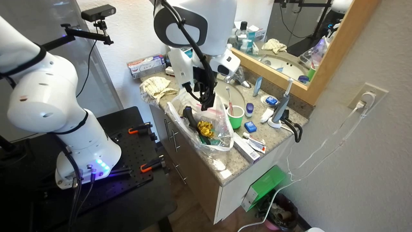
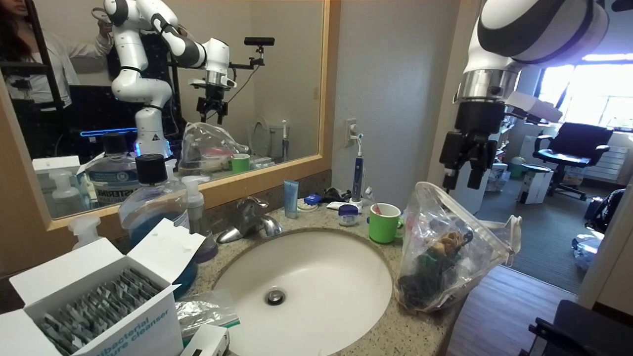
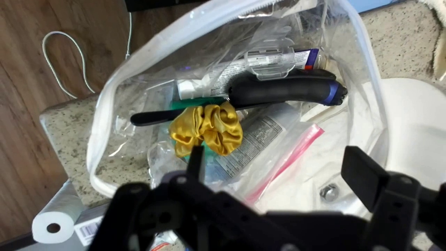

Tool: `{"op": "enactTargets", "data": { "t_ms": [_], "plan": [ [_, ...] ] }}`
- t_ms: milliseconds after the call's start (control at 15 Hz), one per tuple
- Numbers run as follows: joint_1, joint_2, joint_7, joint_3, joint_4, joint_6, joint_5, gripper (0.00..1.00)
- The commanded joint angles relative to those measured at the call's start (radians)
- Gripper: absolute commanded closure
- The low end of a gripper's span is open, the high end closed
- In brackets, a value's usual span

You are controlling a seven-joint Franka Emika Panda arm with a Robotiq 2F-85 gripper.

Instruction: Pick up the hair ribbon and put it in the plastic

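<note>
The hair ribbon is a shiny gold scrunchie (image 3: 209, 129). It lies inside the open clear plastic bag (image 3: 99, 143), on top of a black-handled item (image 3: 285, 90) and other packets. The scrunchie shows in both exterior views (image 1: 205, 129) (image 2: 447, 243), in the latter through the bag wall. The bag (image 1: 222, 148) stands tilted on the counter beside the sink, its white-edged mouth facing up. My gripper (image 3: 274, 155) is open and empty, fingers wide apart. It hangs over the bag's mouth, above and apart from the scrunchie, as both exterior views show (image 1: 206, 103) (image 2: 463, 184).
A green cup (image 1: 236, 120) with a toothbrush stands close beside the bag. A long white box (image 1: 246, 149), toothpaste tubes (image 1: 256, 143) and a blue box (image 1: 250, 126) lie nearby. The sink (image 2: 316, 277), faucet (image 2: 252, 225), mirror and a striped cloth (image 1: 157, 87) are around it.
</note>
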Motion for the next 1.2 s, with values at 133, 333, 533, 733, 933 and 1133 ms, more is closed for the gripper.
{"op": "enactTargets", "data": {
  "t_ms": [133, 333, 533, 733, 933, 1133],
  "plan": [
    [0.034, -0.162, 0.005, 0.063, -0.076, 0.004, -0.032, 0.00],
    [0.082, -0.236, -0.005, 0.106, -0.094, -0.001, -0.036, 0.00],
    [0.141, -0.269, -0.008, 0.146, -0.089, -0.008, -0.028, 0.00],
    [0.203, -0.253, -0.002, 0.181, -0.067, -0.005, -0.018, 0.00],
    [0.215, -0.246, 0.006, 0.176, -0.066, -0.004, -0.019, 0.00],
    [0.212, -0.245, 0.006, 0.173, -0.066, -0.004, -0.019, 0.00]
  ]
}}
